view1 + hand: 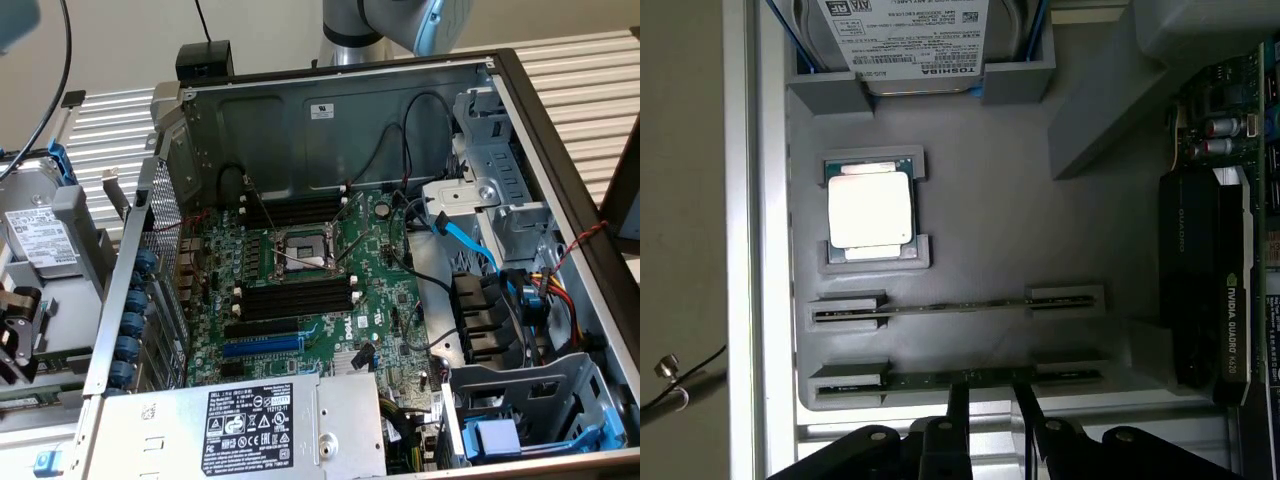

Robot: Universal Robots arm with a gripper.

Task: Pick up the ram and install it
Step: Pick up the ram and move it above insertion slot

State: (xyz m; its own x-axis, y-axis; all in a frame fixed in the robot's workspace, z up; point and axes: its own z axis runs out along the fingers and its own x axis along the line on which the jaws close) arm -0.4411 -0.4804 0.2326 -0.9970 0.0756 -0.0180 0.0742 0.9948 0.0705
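Two rams stand on edge in holders of a grey tray [1060, 240] in the wrist view: the nearer ram [920, 379] and a second ram [960, 308] beyond it. My gripper [991, 385] hangs over the nearer stick, open, with both dark fingertips [958, 392] reaching its top edge near the middle. Nothing is held. In the exterior view the gripper and rams are partly in view at the left edge; the arm [400, 25] shows above the open computer case. Black memory slots [295, 296] with white end clips lie on either side of the processor socket [305, 250] on the green motherboard [380, 300].
On the tray sit a processor chip [870, 208] and a hard drive [905, 40]; a black graphics card [1205, 280] lies beside it. The case holds a blue expansion slot [262, 347], a power supply [250, 425], loose cables [470, 245] and drive cages [520, 400].
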